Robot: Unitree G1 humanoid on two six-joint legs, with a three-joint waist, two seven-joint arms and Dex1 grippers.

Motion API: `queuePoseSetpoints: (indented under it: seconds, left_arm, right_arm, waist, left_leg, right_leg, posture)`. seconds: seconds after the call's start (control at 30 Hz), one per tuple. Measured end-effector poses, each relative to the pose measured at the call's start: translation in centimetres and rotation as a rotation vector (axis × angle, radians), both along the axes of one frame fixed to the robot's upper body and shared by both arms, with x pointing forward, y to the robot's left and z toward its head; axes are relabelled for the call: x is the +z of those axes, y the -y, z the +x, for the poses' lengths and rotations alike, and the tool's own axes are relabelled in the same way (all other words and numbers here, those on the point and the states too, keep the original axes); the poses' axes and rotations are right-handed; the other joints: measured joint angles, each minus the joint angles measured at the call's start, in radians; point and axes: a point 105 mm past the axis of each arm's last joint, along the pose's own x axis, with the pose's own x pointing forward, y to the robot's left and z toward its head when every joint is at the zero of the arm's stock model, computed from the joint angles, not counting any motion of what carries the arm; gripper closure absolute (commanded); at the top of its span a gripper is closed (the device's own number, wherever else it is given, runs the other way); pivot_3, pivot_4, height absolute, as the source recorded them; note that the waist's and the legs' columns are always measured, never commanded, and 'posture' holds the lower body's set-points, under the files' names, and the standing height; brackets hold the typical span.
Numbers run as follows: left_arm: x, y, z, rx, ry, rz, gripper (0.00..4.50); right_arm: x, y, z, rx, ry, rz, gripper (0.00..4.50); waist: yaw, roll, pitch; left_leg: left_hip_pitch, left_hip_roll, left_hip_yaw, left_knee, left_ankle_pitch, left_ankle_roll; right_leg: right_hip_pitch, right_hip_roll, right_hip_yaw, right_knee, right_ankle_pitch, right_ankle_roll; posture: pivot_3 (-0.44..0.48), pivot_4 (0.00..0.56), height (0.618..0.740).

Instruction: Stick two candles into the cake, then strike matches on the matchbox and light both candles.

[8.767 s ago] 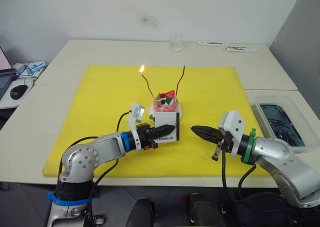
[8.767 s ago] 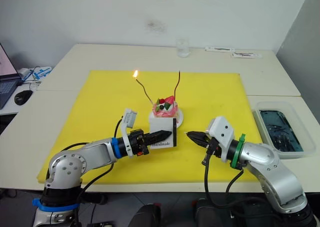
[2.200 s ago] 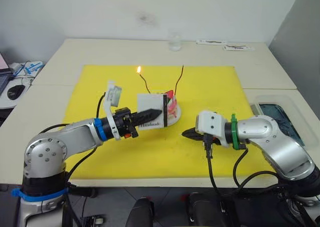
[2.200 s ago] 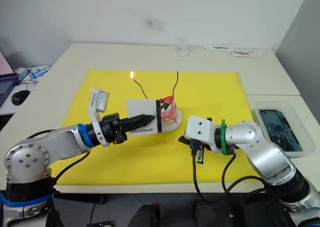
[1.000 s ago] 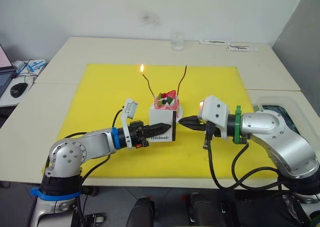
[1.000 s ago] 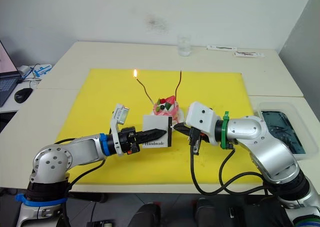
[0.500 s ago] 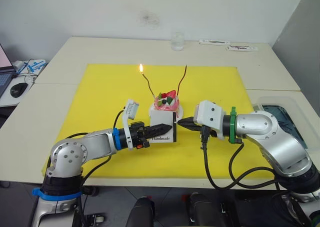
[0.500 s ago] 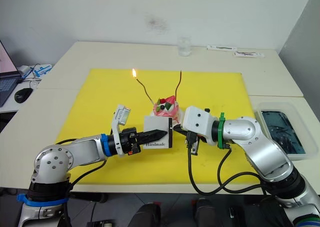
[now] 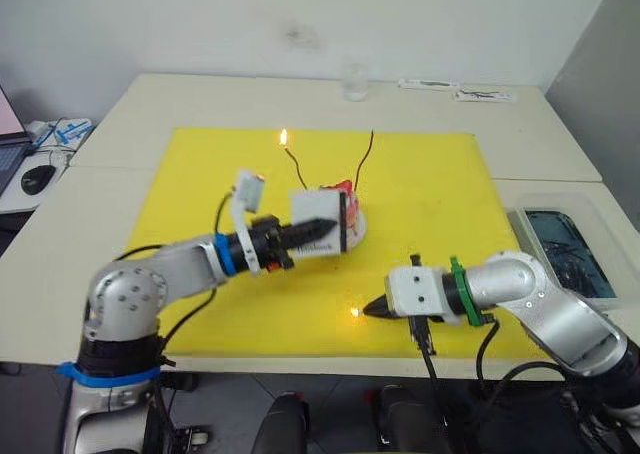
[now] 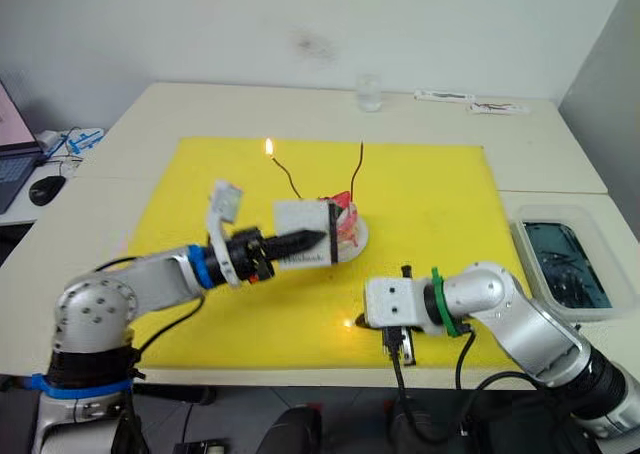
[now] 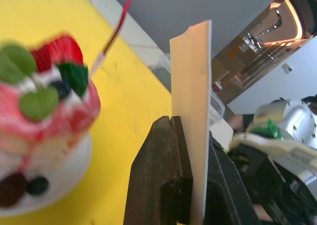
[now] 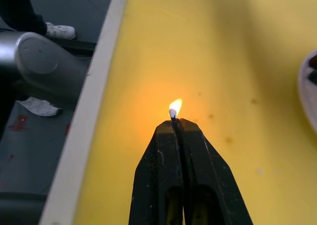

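Pinching a burning match, the right gripper must next reach the unlit right candle; left gripper clamps the matchbox.

Match shaft hidden between right claw fingers, cake blurred, cut by frame edge

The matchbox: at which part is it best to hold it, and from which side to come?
Grip the matchbox across its flat white faces, coming from its left end, as the left gripper does. It is thin, so shut fingers pinch it firmly, and the black strip on the right end stays free for striking.
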Motion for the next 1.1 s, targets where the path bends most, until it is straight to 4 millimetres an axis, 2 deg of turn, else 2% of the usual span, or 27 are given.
queuePoseSetpoints:
  seconds: [0.17, 0.43, 0.53, 0.77, 0.9, 1.1]
  left_arm:
    - [-1.5, -1.1, -1.0, 0.02, -0.04, 0.044, 4.5]
    - [-3.1, -1.0, -3.2, -0.017, -0.074, 0.094, 4.5]
    - [-4.0, -0.8, -3.6, -0.025, -0.092, 0.118, 4.5]
    - [-4.7, -0.1, -3.4, -0.031, -0.084, 0.122, 4.5]
    - [-5.1, 0.7, -3.4, -0.045, -0.085, 0.121, 4.5]
    - [-4.9, 1.1, -3.0, -0.041, -0.058, 0.118, 4.5]
  right_arm:
    - [1.3, 0.5, 0.9, -0.051, 0.035, 0.032, 4.47]
    - [2.3, 1.4, 2.5, -0.131, 0.062, 0.059, 4.47]
    - [3.8, 1.8, 3.7, -0.176, 0.108, 0.089, 4.47]
    - [6.3, 2.2, 6.4, -0.269, 0.179, 0.152, 4.47]
    - [8.9, 2.1, 8.2, -0.329, 0.269, 0.216, 4.47]
    - [10.6, 1.7, 10.3, -0.388, 0.343, 0.28, 4.47]
  waist:
    - [0.003, 0.0, 0.0]
    - [0.007, 0.0, 0.0]
    - [0.007, 0.0, 0.0]
    - [0.006, 0.0, 0.0]
    - [0.006, 0.0, 0.0]
    - [0.006, 0.0, 0.0]
  left_leg:
    - [0.0, 0.0, -0.001, 0.0, 0.0, 0.0]
    - [0.0, 0.0, 0.0, 0.0, 0.0, 0.0]
    - [0.0, 0.0, 0.0, 0.0, 0.0, 0.0]
    - [0.0, 0.0, 0.0, 0.0, 0.0, 0.0]
    - [0.0, 0.0, 0.0, 0.0, 0.0, 0.0]
    - [-0.001, 0.0, 0.0, 0.0, 0.0, 0.0]
  right_leg:
    - [0.0, 0.0, -0.001, 0.0, 0.0, 0.0]
    - [0.0, 0.0, 0.0, 0.0, 0.0, -0.001]
    - [0.0, 0.0, 0.0, 0.0, -0.001, -0.002]
    - [0.0, 0.0, 0.0, 0.0, -0.001, -0.002]
    - [0.0, 0.0, 0.0, 0.0, 0.0, -0.001]
    - [-0.001, 0.0, 0.0, 0.0, 0.0, -0.001]
  posture:
    - [0.0, 0.15, 0.74]
    - [0.0, 0.15, 0.74]
    - [0.0, 0.15, 0.74]
    - [0.0, 0.15, 0.74]
    - [0.0, 0.15, 0.74]
    - [0.0, 0.15, 0.74]
